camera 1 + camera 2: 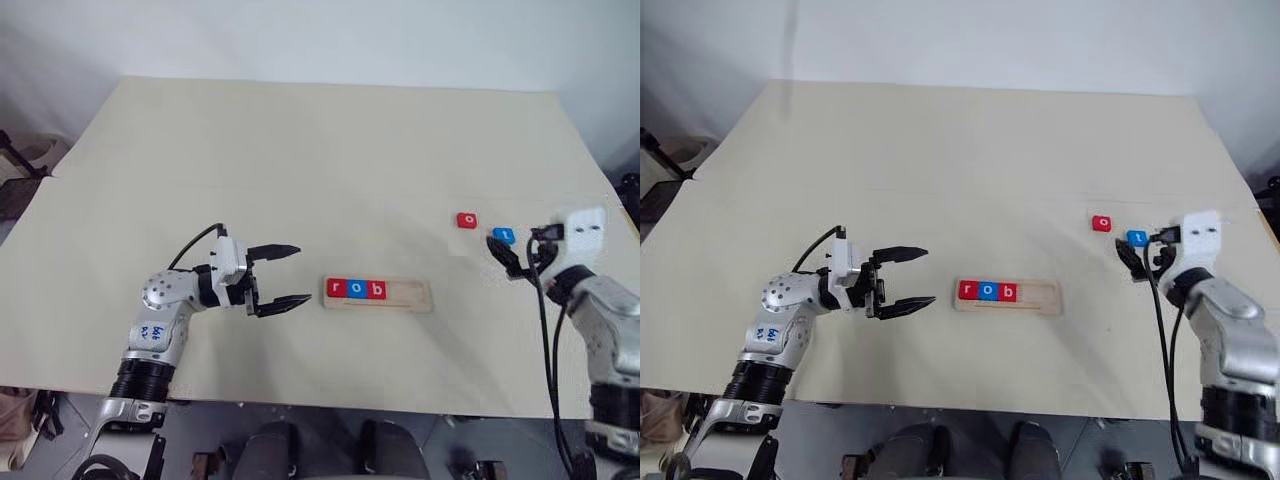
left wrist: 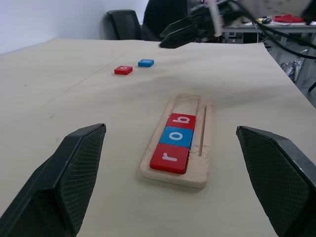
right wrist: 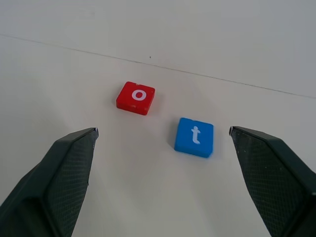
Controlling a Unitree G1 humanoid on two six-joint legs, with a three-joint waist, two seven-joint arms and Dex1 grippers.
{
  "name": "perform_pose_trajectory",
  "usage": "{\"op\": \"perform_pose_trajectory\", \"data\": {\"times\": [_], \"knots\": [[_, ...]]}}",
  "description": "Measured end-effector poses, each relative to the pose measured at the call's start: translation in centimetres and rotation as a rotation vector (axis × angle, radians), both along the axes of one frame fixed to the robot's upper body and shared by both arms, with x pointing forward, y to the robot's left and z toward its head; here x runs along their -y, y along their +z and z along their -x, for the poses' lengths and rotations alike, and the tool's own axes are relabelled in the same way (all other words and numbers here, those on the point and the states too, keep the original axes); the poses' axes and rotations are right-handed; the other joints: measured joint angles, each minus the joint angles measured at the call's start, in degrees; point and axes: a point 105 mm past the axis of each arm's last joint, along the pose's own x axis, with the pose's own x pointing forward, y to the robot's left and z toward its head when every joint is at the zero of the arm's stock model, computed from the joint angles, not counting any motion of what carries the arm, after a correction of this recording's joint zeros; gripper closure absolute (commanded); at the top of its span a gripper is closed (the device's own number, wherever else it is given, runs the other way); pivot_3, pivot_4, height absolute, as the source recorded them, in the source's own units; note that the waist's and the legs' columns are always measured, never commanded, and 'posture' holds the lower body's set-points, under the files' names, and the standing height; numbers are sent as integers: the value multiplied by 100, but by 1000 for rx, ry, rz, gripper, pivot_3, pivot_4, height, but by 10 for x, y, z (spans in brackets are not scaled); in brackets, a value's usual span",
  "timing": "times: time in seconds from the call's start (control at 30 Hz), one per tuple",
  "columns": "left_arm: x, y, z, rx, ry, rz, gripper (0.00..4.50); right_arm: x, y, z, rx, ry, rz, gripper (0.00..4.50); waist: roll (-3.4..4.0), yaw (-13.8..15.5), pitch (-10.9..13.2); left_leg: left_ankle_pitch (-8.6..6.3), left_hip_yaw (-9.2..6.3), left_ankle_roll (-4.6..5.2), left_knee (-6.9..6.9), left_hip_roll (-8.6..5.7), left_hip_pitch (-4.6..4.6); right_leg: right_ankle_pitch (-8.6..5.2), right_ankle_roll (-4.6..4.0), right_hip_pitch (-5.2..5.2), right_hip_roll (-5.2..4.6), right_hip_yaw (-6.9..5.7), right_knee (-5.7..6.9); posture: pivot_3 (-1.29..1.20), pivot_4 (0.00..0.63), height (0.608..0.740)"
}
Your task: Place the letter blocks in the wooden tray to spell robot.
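The wooden tray (image 1: 414, 294) lies at the table's middle front. Three letter blocks sit in its left end: red r (image 1: 335, 289), blue o (image 1: 355, 289), red b (image 1: 376, 290). The tray's right part is bare. A loose red o block (image 3: 136, 97) and a blue t block (image 3: 194, 137) lie side by side to the tray's far right. My right gripper (image 3: 163, 131) is open just short of these two, nothing between its fingers. My left gripper (image 1: 302, 273) is open, level, pointing at the tray's left end with a gap between.
The beige table (image 1: 300, 150) is wide, with its front edge close to both arms. A black cable (image 1: 548, 340) hangs along my right arm. Black chairs (image 2: 123, 22) stand beyond the table's right side.
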Motion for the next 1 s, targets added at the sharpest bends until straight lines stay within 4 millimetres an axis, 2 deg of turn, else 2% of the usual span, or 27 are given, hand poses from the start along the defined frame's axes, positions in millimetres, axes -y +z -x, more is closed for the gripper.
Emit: {"op": "perform_pose_trajectory", "data": {"times": [0.17, 0.4, 0.77, 0.9, 1.0], "knots": [[2, 2, 1, 14, 2, 0, 0, -5, -3, -18, -81, 5, -3, 40, 0, -11, 0, 0, 1, 1, -2, -6, -2, 1, 1, -1, 2, -3, -4, 0, 150, 740], [1, 0, 5, 12, 17, -1, 0, -2, -6, -16, -149, -6, 2, 40, 0, -43, 0, 0, 5, 0, -2, -5, 0, 1, 2, -1, 3, -1, -3, 0, 150, 740], [2, 2, 7, 14, 18, -1, 0, -8, 0, -20, -146, 18, -15, 40, 1, -43, 0, 0, 6, 0, -1, -4, -1, 1, 2, -2, 2, 1, -3, 0, 150, 740], [3, 2, 7, 15, 17, -2, 0, -20, 14, -33, -115, 39, -7, 40, 1, -69, 0, 0, 8, -1, -2, -4, 0, 1, 1, -4, 7, 2, -3, 0, 150, 740], [3, 2, 7, 16, 18, -2, 0, -31, 17, -44, -106, 41, -34, 40, 1, -68, 0, 1, 8, -2, -2, -3, 0, 1, 1, -5, 8, 2, -3, 0, 150, 740]]}}
